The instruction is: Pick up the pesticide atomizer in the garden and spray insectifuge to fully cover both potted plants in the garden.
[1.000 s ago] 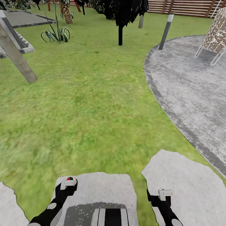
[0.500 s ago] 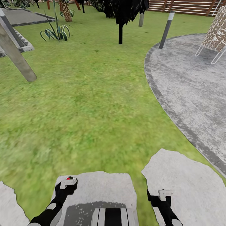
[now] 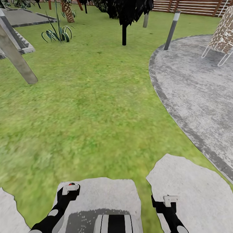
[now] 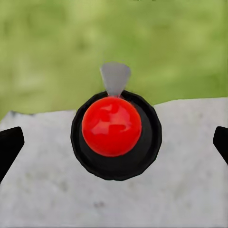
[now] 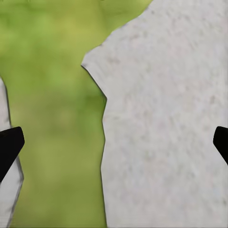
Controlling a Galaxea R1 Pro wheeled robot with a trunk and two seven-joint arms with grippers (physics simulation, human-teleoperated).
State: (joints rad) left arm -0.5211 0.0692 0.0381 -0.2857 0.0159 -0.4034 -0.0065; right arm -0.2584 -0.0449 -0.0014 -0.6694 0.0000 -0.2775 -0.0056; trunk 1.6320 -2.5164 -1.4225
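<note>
The pesticide atomizer [image 4: 112, 127] shows from above in the left wrist view as a red round cap on a black body with a grey nozzle. It sits centred between the fingers of my left gripper [image 4: 114, 149], whose black fingertips [image 4: 9, 147] stand wide apart and clear of it on both sides. In the head view a red speck of the atomizer [image 3: 71, 184] peeks over my left gripper [image 3: 70, 189], above a pale stepping stone [image 3: 106, 194]. My right gripper [image 3: 170, 199] hangs open and empty over stone and grass. The two potted plants are out of view.
Lawn [image 3: 84, 106] stretches ahead. A grey paved circle [image 3: 200, 90] lies to the right, with a bollard [image 3: 171, 30] and a wicker chair [image 3: 223, 34]. A dark tree [image 3: 124, 29], a striped spiky plant [image 3: 56, 32], a slanted post [image 3: 16, 58] and the slat fence [image 3: 191, 8] stand farther off.
The whole view shifted up a few pixels a second ago, so the camera moved a little. Both arms and the atomizer keep their places in the picture.
</note>
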